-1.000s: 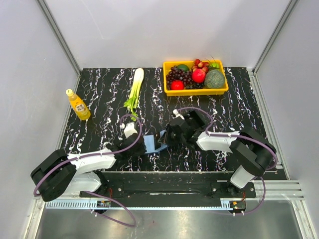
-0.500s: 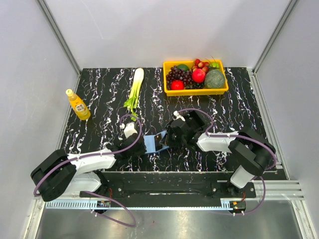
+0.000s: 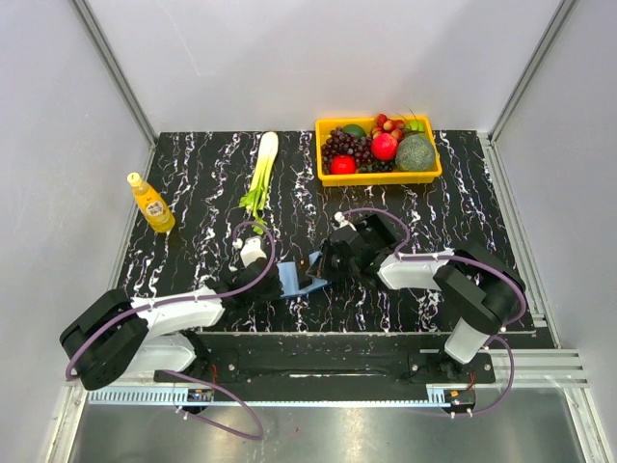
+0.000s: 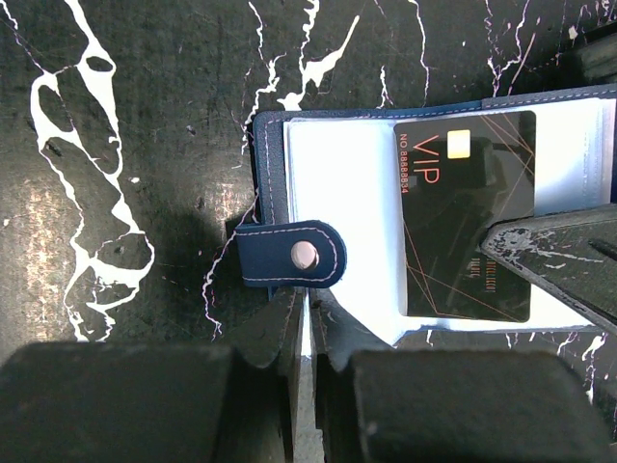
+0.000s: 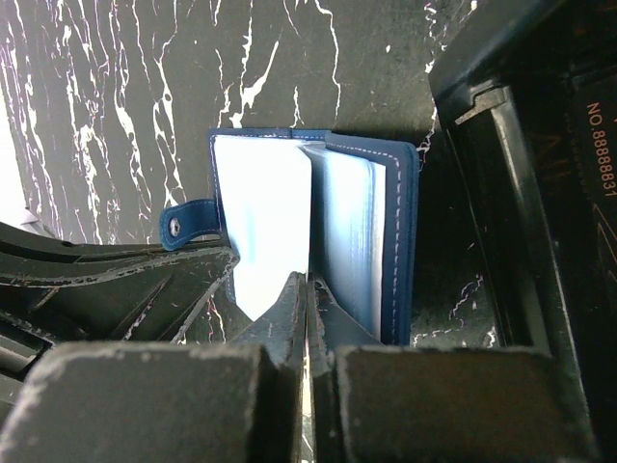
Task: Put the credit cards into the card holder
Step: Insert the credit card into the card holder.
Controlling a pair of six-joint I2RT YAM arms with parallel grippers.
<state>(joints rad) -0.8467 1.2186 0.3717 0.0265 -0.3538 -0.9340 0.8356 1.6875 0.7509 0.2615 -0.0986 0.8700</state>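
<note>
The navy card holder [image 3: 292, 279] lies open on the marble table, pale blue inside [image 4: 337, 212], snap tab [image 4: 294, 256] to the left. My left gripper [image 3: 273, 285] is shut on the holder's near edge [image 4: 308, 313]. My right gripper [image 3: 326, 265] is shut on a black VIP credit card [image 4: 453, 222], which stands over the holder's pale pages. In the right wrist view the jaws [image 5: 308, 289] sit at the holder [image 5: 260, 212], with the card edge-on between the pages. The right gripper's finger [image 4: 559, 265] covers the card's lower corner.
A black tray wall [image 5: 482, 125] with another black card [image 5: 600, 145] sits just right of the holder. A yellow fruit basket [image 3: 379, 177] stands at the back right, a leek [image 3: 262, 174] at the back middle, a yellow bottle [image 3: 151, 204] at the left.
My right gripper with the card has shifted slightly towards the holder. The left arm and the holder have stayed put.
</note>
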